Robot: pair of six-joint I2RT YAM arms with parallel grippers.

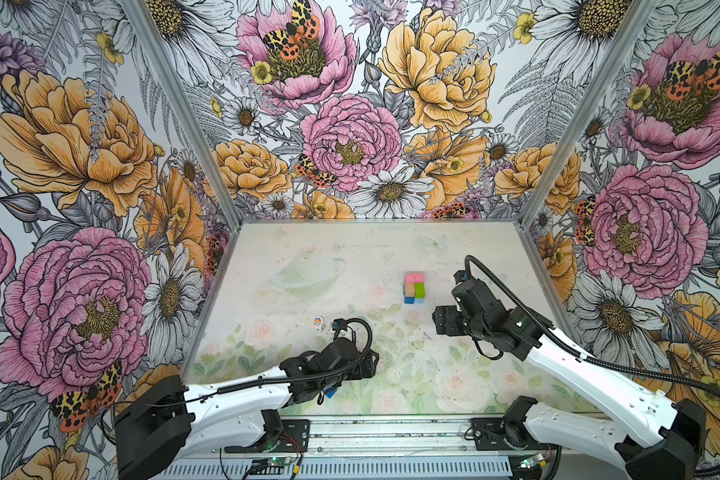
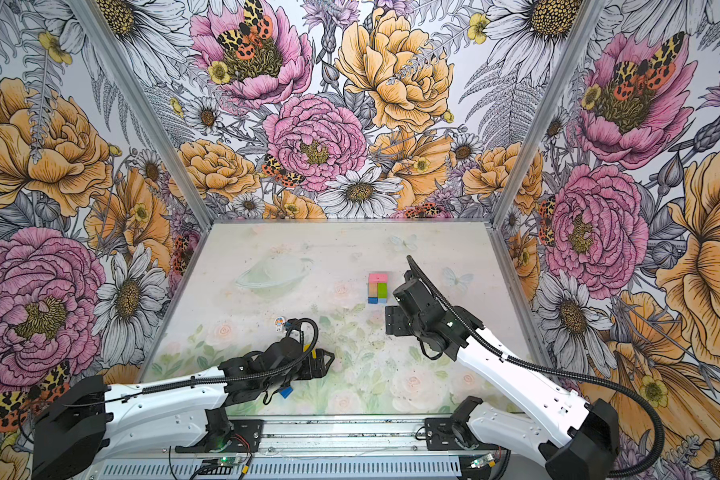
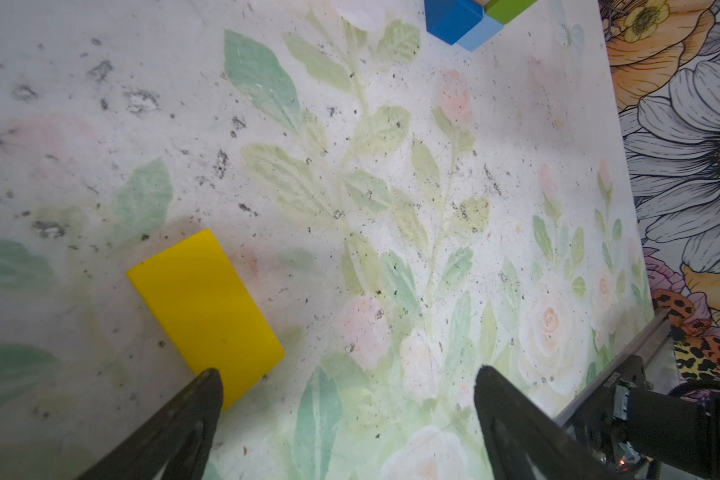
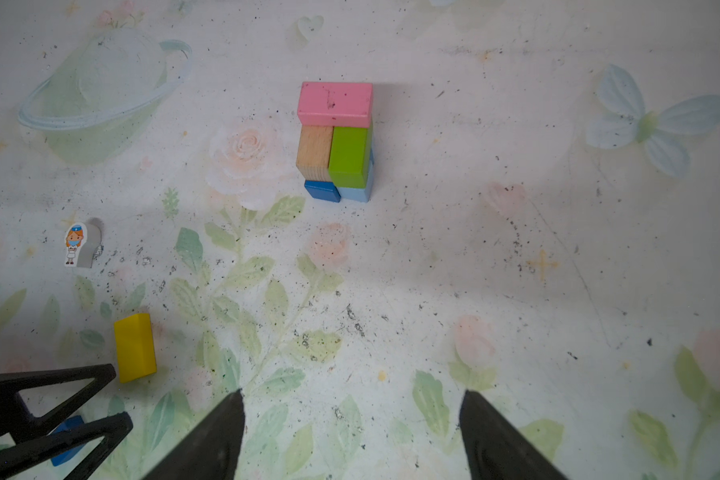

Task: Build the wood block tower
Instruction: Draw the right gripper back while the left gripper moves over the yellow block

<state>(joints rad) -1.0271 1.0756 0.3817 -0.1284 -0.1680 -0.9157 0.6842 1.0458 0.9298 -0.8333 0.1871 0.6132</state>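
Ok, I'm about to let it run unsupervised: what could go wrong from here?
The left gripper is open, but the yellow brick lies by one finger, not between them; closing could just nudge it. The tower is narrow, with the pink brick on top; a heavy placement may topple it.

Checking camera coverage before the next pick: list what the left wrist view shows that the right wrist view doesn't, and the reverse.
Left wrist only: the flowered wall. Right wrist only: the pink brick, tan brick, small figure and a loose blue block partly behind the left gripper. Both: the yellow brick, dark blue cube, light blue cube and green brick.
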